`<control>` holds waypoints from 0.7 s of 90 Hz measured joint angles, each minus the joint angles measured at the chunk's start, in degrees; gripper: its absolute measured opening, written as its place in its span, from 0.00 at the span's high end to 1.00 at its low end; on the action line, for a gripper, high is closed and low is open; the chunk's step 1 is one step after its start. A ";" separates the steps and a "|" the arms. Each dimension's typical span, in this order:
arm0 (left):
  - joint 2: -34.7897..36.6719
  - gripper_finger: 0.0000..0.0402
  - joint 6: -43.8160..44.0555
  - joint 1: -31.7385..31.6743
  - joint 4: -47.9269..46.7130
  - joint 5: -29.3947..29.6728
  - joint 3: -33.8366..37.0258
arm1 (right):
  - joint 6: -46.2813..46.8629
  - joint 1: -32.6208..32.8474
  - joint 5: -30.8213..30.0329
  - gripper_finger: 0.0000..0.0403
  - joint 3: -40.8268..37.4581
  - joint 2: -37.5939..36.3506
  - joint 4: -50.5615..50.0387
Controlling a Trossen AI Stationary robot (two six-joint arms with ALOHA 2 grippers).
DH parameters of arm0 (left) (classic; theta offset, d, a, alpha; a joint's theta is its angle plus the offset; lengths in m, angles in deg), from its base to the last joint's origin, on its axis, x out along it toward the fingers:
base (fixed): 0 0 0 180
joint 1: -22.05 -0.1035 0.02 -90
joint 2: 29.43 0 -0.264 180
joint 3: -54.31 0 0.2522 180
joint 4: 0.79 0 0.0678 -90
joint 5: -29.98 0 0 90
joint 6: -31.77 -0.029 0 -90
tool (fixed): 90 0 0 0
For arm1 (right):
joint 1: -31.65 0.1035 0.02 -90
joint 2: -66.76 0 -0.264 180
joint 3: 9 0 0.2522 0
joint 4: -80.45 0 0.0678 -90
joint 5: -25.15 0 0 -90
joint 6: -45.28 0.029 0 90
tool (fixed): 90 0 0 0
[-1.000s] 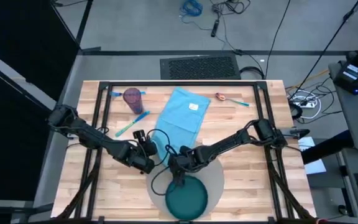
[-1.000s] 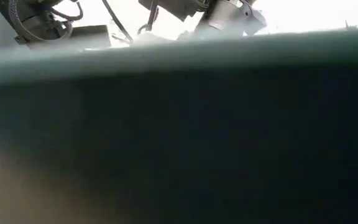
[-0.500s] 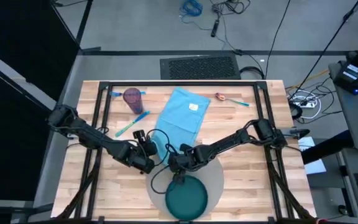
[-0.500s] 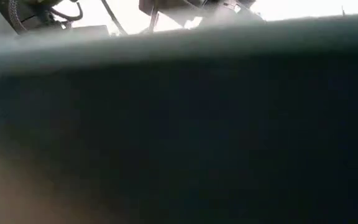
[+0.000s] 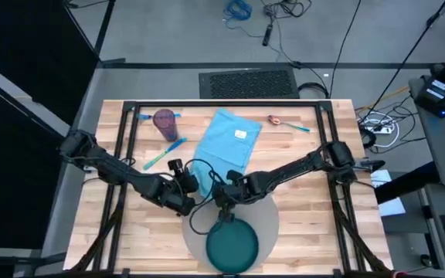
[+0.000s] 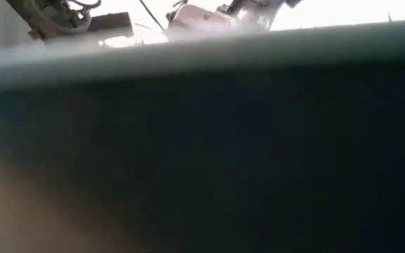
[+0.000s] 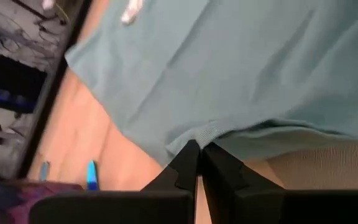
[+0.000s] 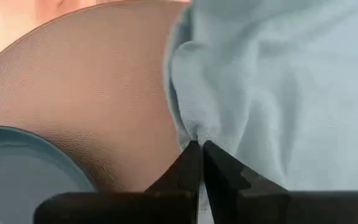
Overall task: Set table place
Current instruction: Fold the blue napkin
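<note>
At the near middle of the pale plank tabletop (image 5: 300, 224), both grippers pinch the light blue cloth napkin (image 5: 229, 144): the left gripper (image 7: 199, 151) and right gripper (image 8: 199, 147) each closed on its near hem, apparently over the far edge of the round grey placemat (image 5: 267, 216) carrying the dark teal round plate (image 5: 231, 249).

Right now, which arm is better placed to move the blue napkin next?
Neither alone: left gripper and right gripper each pinch the napkin at its near edge, beside the placemat. Probably both move together.
</note>
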 joint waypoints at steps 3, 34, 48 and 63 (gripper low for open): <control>0.00 1.00 -0.46 0.00 -0.03 0.91 -0.64 | -0.16 0.04 -1.02 1.00 0.01 -1.13 -1.00; 0.00 1.00 -4.39 0.00 -4.35 8.72 -7.91 | -0.49 0.15 -8.26 1.00 0.12 -10.10 -8.86; 0.00 1.00 -4.13 0.76 -9.24 11.85 -11.87 | -0.26 0.93 -9.75 1.00 0.13 -13.55 -10.58; 0.11 1.00 -4.14 2.28 -13.53 14.66 -15.77 | -0.89 2.32 -11.52 1.00 0.14 -16.49 -11.02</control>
